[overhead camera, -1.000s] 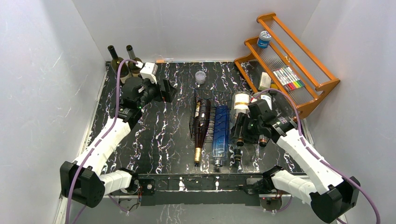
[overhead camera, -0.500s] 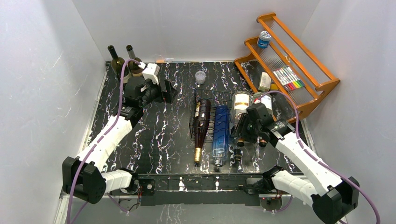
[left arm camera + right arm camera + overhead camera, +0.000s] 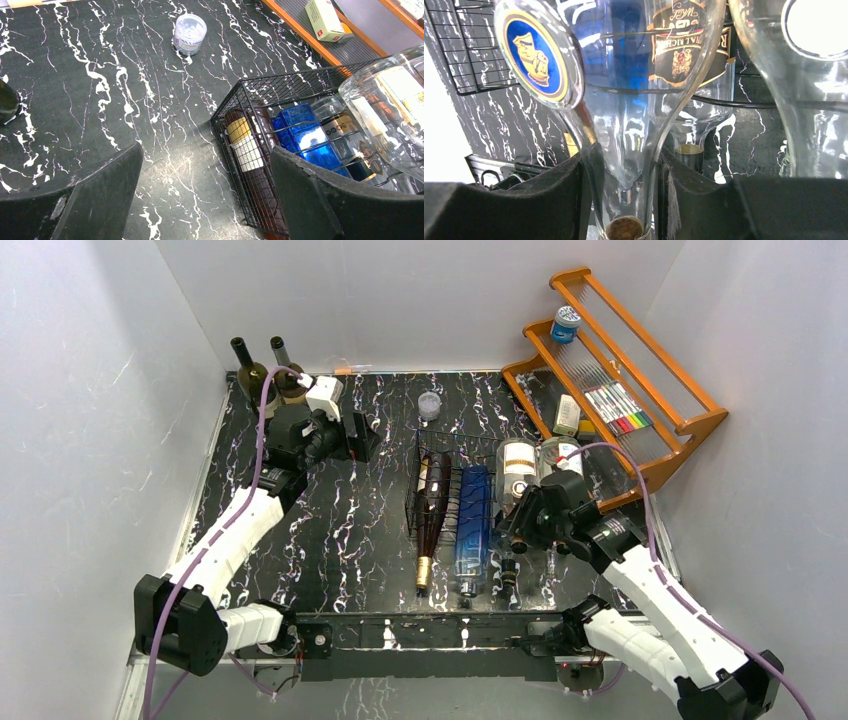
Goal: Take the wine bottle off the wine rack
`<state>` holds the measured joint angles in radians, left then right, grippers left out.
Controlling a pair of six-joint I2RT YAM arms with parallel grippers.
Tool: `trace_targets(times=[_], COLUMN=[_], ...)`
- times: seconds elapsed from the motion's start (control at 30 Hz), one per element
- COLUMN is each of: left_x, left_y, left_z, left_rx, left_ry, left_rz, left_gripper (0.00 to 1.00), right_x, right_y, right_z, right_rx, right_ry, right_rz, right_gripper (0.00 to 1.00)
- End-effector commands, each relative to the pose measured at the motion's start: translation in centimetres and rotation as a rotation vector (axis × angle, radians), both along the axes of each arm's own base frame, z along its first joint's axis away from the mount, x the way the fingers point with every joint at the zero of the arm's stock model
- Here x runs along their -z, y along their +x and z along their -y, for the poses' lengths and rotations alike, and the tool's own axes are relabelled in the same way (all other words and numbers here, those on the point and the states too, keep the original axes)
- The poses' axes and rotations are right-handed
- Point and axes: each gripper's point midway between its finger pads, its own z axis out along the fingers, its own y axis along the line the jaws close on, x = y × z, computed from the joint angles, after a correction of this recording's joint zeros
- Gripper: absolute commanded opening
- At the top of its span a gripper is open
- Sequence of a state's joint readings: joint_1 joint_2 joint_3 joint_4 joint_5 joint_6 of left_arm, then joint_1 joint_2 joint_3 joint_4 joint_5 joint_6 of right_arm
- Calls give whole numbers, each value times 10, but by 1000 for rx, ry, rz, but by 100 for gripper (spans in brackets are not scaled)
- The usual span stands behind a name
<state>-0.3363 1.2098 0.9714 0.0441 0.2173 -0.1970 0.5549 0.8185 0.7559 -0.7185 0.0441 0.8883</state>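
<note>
The black wire wine rack [image 3: 447, 455] lies mid-table, also in the left wrist view [image 3: 280, 90]. It holds a dark red bottle [image 3: 432, 510], a blue bottle [image 3: 472, 525] and a clear bottle with a white label [image 3: 517, 468], side by side. My right gripper [image 3: 520, 525] is shut on that clear bottle's neck; the right wrist view shows the neck and cork between my fingers [image 3: 626, 200] and the bottle's body [image 3: 624, 100] ahead. My left gripper [image 3: 355, 435] is open and empty above the table left of the rack, fingers wide apart [image 3: 205, 200].
Another clear bottle [image 3: 558, 452] lies right of the held one. An orange wooden shelf [image 3: 640, 390] with small items stands at the back right. Two dark bottles [image 3: 262, 370] stand upright at the back left. A small lidded jar [image 3: 429, 405] sits behind the rack.
My right arm has barely moved, and its gripper has just closed on the clear bottle's neck; the bottle stayed in place. The left arm shifted a little, then held still.
</note>
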Motion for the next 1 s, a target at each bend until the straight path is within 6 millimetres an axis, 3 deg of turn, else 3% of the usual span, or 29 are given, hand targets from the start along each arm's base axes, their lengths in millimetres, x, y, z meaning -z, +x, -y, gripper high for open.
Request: trace_targets(times=[0.0, 0.13, 0.27, 0.43, 0.73, 0.97], left_x=[-21, -36, -35, -35, -30, -25], left_y=[1, -6, -5, -6, -4, -2], left_z=[2, -4, -6, -6, -7, -9], left_rx=[11, -2, -11, -12, -15, -30], left_ry=[-7, -17, -3, -1, 3, 22], left_rz=[48, 120, 119, 122, 122, 108], left_gripper=[98, 98, 98, 98, 98, 98], right_x=[-30, -49, -71, -84, -129, -163], right_y=[10, 12, 14, 14, 12, 5], right_z=[1, -1, -5, -9, 2, -7], right_rx=[-1, -38, -45, -77, -79, -129], right_ry=[35, 70, 125, 158, 155, 250], right_rz=[130, 239, 326, 378, 527, 639], right_gripper=[11, 0, 0, 0, 0, 0])
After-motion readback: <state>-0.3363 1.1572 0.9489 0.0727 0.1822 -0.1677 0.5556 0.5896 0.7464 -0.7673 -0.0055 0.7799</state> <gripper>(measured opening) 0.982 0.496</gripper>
